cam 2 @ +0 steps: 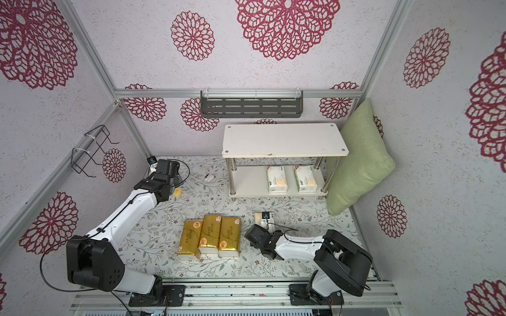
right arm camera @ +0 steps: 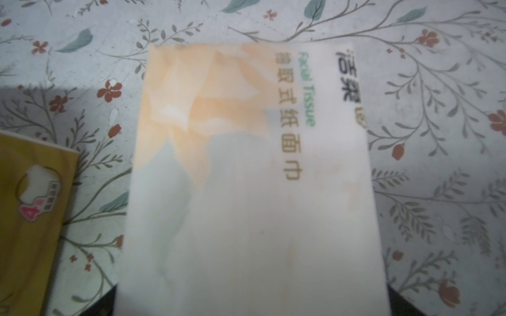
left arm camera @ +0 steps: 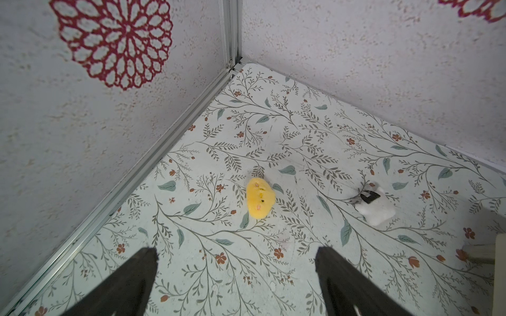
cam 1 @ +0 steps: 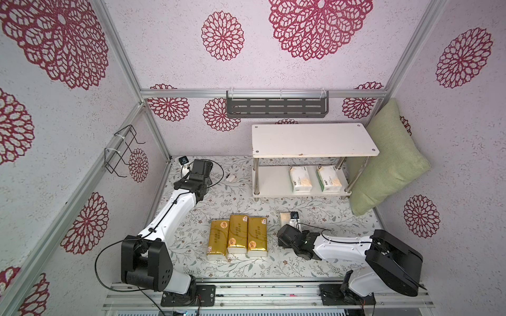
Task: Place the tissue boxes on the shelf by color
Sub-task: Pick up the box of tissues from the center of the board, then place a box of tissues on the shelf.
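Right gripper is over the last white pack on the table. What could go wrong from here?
1. The right gripper sits toward the near end of the white pack; the soft pack may sag or slip when lifted.
2. A gold pack lies close beside it and could get nudged.
3. The lower board is low under the top board; the pack could catch its edge or a leg.

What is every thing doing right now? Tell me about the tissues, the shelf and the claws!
Shelf, upright, top board bare.
Gold packs, three side by side on the table, not shelved.
Two white packs, lying on the lower board.
Third white pack, flat on the table.
Left claw, open, holding nothing.
Right claw, down over that pack; grip unclear.
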`<state>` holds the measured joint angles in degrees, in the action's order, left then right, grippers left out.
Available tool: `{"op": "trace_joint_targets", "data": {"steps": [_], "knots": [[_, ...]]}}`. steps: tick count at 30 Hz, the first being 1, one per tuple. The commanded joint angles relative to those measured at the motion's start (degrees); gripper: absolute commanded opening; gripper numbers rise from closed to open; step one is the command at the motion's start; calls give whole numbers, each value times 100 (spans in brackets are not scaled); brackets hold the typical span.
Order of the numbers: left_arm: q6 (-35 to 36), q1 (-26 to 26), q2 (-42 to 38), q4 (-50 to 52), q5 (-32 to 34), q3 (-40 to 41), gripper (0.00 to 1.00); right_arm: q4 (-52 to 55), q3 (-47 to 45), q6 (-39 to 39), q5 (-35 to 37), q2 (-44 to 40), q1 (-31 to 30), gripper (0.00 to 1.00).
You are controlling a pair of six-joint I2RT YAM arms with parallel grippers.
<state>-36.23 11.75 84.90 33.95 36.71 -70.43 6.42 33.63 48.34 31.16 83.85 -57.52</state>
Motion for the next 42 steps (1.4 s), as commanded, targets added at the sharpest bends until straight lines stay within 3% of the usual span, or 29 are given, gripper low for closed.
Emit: {"op": "trace_joint_targets", "data": {"steps": [1,13,20,33,42], "knots": [[3,51,-67,-3,61,47,97,195,193,-148,127,-288,27,92],[-8,55,-78,-3,38,33,97,562,830,-873,-309,-761,45,90],[-15,55,-71,-20,21,30,97,674,1509,-1398,-583,-710,364,89],[12,72,-72,41,21,-102,97,50,2725,-2295,-928,488,1253,89],[-8,81,-115,47,5,-58,97,87,3666,-2439,-769,1439,1508,89]]}}
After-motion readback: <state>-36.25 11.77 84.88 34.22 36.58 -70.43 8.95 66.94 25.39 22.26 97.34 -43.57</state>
